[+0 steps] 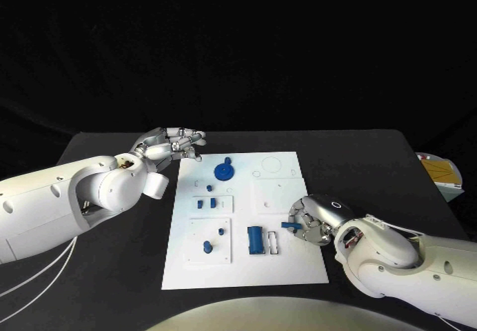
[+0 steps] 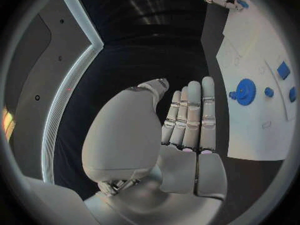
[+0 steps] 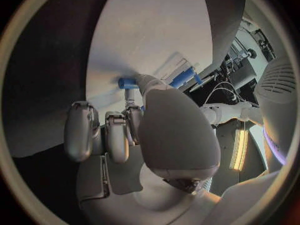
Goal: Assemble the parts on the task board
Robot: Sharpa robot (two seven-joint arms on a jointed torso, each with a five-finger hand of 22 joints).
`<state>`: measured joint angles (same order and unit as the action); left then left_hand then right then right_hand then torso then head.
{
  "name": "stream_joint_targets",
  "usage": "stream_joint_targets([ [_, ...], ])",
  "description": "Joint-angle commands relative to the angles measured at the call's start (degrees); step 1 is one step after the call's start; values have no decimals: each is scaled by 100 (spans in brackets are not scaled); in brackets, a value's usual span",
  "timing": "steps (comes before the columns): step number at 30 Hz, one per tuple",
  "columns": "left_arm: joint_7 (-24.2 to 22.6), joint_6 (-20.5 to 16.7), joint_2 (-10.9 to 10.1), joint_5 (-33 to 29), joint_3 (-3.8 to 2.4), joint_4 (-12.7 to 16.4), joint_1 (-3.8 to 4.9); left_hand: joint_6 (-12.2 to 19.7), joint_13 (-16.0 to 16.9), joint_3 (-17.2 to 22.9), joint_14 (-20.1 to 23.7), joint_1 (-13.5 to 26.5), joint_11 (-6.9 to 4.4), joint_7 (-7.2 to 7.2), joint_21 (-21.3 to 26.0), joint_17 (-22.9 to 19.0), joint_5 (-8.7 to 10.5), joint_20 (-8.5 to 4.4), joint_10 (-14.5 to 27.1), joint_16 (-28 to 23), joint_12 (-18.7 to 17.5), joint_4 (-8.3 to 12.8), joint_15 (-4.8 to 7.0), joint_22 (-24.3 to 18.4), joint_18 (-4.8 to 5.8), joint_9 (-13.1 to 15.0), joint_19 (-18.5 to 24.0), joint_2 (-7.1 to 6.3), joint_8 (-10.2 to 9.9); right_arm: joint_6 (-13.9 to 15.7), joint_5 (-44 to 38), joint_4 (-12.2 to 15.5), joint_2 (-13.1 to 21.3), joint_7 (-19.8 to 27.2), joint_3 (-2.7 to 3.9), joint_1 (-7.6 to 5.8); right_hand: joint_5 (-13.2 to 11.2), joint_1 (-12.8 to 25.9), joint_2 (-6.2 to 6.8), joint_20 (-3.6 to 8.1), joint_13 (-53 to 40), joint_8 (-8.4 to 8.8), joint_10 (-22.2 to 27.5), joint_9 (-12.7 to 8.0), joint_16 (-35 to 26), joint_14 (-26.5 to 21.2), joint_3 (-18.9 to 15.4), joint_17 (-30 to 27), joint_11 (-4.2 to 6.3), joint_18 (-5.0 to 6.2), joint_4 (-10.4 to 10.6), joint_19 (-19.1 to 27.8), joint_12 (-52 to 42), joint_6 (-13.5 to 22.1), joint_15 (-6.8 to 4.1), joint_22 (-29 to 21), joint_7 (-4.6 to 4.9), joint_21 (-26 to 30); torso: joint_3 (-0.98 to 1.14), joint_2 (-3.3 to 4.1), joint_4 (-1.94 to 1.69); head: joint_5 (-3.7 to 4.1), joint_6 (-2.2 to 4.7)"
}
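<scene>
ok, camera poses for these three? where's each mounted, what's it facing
Head view: on the robot's head, looking down at the task board; both arms, left hand, right hand.
Left wrist view: behind the left hand, facing the board's edge and the blue gear.
Right wrist view: behind the right hand, which pinches a small blue part above the board.
Shared: gear in head and left wrist views.

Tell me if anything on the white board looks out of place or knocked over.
Nothing stands out. The task board lies flat on the table, and the blue gear and the other blue parts sit tidily on it. The right robot hand pinches a small blue part above the board; the left robot hand holds nothing.
</scene>
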<state>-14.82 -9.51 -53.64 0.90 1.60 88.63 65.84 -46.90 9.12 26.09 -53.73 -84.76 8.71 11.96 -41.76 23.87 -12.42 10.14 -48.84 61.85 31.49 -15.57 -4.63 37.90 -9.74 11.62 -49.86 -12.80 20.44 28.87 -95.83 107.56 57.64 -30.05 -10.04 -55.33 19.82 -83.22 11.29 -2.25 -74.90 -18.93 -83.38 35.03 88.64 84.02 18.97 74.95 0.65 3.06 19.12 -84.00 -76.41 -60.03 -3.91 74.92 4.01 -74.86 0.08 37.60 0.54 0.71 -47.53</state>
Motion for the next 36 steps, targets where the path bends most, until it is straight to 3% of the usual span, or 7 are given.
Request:
stream_joint_targets([
  [1,-22,97,7,18,-3,16,3,41,-5,22,43,-40,-3,40,30,-8,-12,21,21,17,37,-3,-15,9,-66,8,3,23,17,-234,109,45,47,-78,-36,43,136,240,32,5,-516,-198,-10,79,25,540,1091,1235,-26,-46,-994,-189,13,74,-11,1163,6,-42,0,-3,-1,14,-8],
  [7,-22,101,12,19,-3,14,3,41,-5,22,43,-40,-3,40,30,-8,-12,21,21,17,37,-3,-15,9,-66,8,3,23,17,-16,354,258,138,-32,-33,21,214,432,59,7,-545,-295,-47,156,46,551,1255,1285,-18,-59,-1080,-213,-30,118,-11,1182,-4,-128,-6,-8,3,21,-15],
  [21,-20,102,13,20,-3,18,3,41,-5,22,43,-40,-3,40,30,-8,-12,21,21,17,37,-3,-15,9,-66,8,3,23,17,400,1209,574,217,205,-31,-89,85,682,108,21,-610,-366,-99,198,70,564,1318,1342,14,-74,-1101,-239,-122,136,-34,1202,-51,-220,-6,-3,-2,31,-38],
  [31,-3,122,18,22,-3,22,3,41,-5,22,43,-40,-3,40,30,-8,-12,21,21,17,37,-3,-15,9,-66,8,3,23,17,182,1766,534,82,247,-34,-40,-19,1136,164,38,-643,-377,-122,153,80,569,1347,1367,39,-77,-919,-244,-165,106,-54,1205,-83,-239,-5,1,-1,37,-59],
  [33,-1,122,20,22,-3,23,3,41,-5,22,43,-40,-3,40,30,-8,-12,21,21,17,37,-3,-15,9,-66,8,3,23,17,122,1806,506,44,244,-35,-17,301,1326,201,47,-654,-386,-135,134,83,570,1261,1373,47,-80,-834,-248,-180,75,-61,1208,-92,-252,-3,2,-3,35,-57],
  [36,0,121,20,23,-3,24,3,48,-9,25,42,-39,-3,41,32,-9,-13,21,27,21,43,-3,-15,13,-67,9,2,23,19,54,1838,474,-8,237,-36,12,364,1388,184,50,-660,-391,-140,128,87,572,1219,1383,48,-81,-801,-251,-187,62,-64,1210,-93,-262,1,3,-5,34,-64],
])
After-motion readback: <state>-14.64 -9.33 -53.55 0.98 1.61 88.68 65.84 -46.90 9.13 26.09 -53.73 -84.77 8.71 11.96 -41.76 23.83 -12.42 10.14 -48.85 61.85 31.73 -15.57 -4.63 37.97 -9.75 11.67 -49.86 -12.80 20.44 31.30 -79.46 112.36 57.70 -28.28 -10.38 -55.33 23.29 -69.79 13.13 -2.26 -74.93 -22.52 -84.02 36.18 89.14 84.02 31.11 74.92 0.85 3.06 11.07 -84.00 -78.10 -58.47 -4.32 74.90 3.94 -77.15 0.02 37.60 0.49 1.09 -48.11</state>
